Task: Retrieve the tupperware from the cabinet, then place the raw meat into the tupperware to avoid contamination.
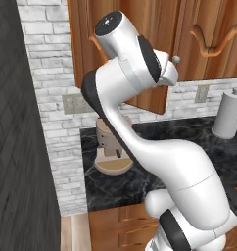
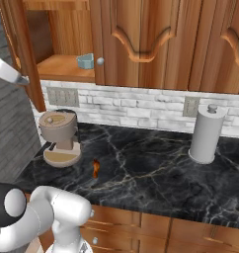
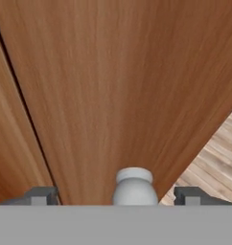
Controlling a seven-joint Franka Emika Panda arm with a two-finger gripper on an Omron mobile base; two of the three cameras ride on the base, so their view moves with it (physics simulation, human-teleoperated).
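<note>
- Nearest your hand view is the knob [image 3: 133, 186], standing between the two fingertips [image 3: 41, 195] with a gap on each side; the hand [image 3: 120, 196] is released, gripping nothing.
- Behind the knob you see the door [image 3: 118, 86] face close up, its edge slanting toward wooden floor [image 3: 218, 162] at the right.
- Your arm [image 1: 140, 127] rises from the base, bends at the elbow and reaches up to the swung-open cabinet [image 2: 141, 39] door.
- The tupperware [image 2: 85, 61] sits on the shelf [image 2: 62, 66] inside the open left compartment, near its right edge.
- The meat [image 2: 96, 168] lies on the black marble table [image 2: 156, 178], just right of the coffee machine [image 2: 60, 136].
- A paper towel roll [image 2: 206, 133] stands well apart, at the table's right rear.
- The open door hangs between the arm and the shelf in your left base view.
</note>
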